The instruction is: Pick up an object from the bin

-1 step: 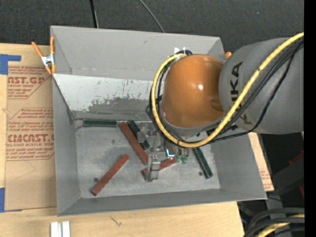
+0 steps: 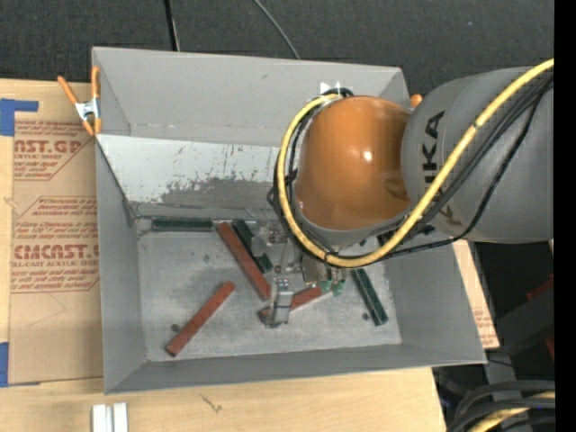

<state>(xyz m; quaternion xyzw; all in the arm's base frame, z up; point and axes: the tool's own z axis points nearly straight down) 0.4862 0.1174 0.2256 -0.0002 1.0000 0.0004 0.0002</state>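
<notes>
My tool (image 2: 277, 311) is down low on the bin (image 2: 180, 106) floor, under my orange cover (image 2: 351, 165), tip near the front-middle of the floor. Can't tell if the tool is open or closed, the view doesn't show it.

Short red stick (image 2: 306, 297): right at the tool tip, running off to view-right of it and slightly up, one end against or under the tool. Contact looks likely, grip not confirmed.

Long red stick (image 2: 243, 257): just up and view-left of the tool, lying diagonal, its lower end close to the tool body. A dark green piece (image 2: 250, 239) lies along its upper part, touching or nearly so.

Flat red stick (image 2: 200, 318): well apart to view-left of the tool, diagonal, alone on the floor.

Green stick (image 2: 370, 297): view-right of the tool, beyond the short red stick, angled toward the front corner.

Far green stick (image 2: 184, 225): up and view-left of the tool, lying along the foot of the back wall.
</notes>
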